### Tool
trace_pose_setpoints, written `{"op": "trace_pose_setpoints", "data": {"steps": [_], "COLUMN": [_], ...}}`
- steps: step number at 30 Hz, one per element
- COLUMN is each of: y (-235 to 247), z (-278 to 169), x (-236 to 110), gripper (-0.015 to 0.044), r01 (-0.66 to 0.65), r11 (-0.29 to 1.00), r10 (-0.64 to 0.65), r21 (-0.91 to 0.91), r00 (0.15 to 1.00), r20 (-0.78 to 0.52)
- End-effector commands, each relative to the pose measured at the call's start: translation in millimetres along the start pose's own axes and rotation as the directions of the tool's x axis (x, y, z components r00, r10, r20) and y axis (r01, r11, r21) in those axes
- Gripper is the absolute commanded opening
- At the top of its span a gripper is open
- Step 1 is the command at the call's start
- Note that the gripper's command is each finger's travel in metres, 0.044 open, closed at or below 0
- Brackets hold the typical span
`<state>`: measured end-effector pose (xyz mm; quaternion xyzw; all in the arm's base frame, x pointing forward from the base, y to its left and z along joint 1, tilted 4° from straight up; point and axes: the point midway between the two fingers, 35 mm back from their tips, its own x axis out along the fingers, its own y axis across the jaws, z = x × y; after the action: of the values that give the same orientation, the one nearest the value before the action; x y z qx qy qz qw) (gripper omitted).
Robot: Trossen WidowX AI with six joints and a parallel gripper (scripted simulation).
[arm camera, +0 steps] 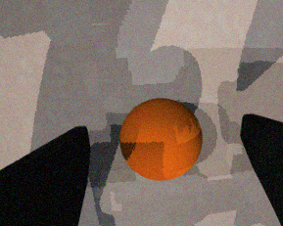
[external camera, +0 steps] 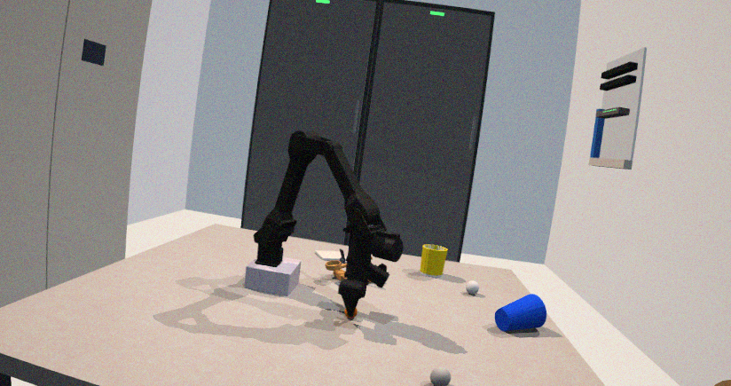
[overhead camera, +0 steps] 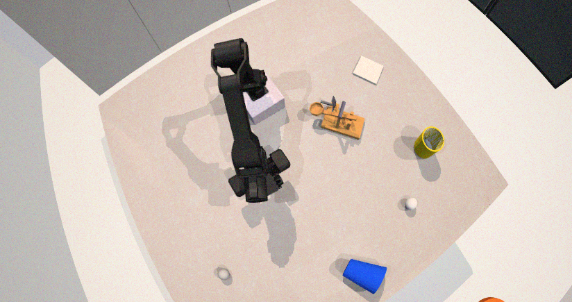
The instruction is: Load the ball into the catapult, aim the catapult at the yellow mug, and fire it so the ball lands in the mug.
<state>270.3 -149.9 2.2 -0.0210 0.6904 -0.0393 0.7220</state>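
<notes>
With the gripper lowered over the orange ball on the table, the jaws are held apart, straddling it untouched. Centring should be kept and the closure made at the ball's equator, gently, before it is carried to the catapult.

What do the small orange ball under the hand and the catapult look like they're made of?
The small orange ball looks smooth and matte, perhaps rubber or plastic: even colour, no glossy highlight. It lies between the open hand fingers, untouched. The tan-orange catapult looks like wood, a flat base with a cup-ended arm, plus grey, possibly metal, uprights; too small to confirm.
</notes>
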Motion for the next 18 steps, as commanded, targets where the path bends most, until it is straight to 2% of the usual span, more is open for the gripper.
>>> {"op": "trace_pose_setpoints", "data": {"steps": [1, 6, 15, 18], "y": [2.1, 2.1, 2.1, 1.4], "z": [-3.1, -3.1, -3.1, -2.1], "x": [7.8, 7.8, 7.8, 3.9], "gripper": [0.0300, 0.0169, 0.0109, 0.0030], "r01": [-0.008, -0.008, -0.008, -0.008], "r11": [1.000, 1.000, 1.000, 1.000], "r10": [0.008, 0.008, 0.008, 0.008], "r21": [-0.005, -0.005, -0.005, -0.005], "r00": [1.000, 1.000, 1.000, 1.000], "r20": [-0.011, -0.011, -0.011, -0.011]}}
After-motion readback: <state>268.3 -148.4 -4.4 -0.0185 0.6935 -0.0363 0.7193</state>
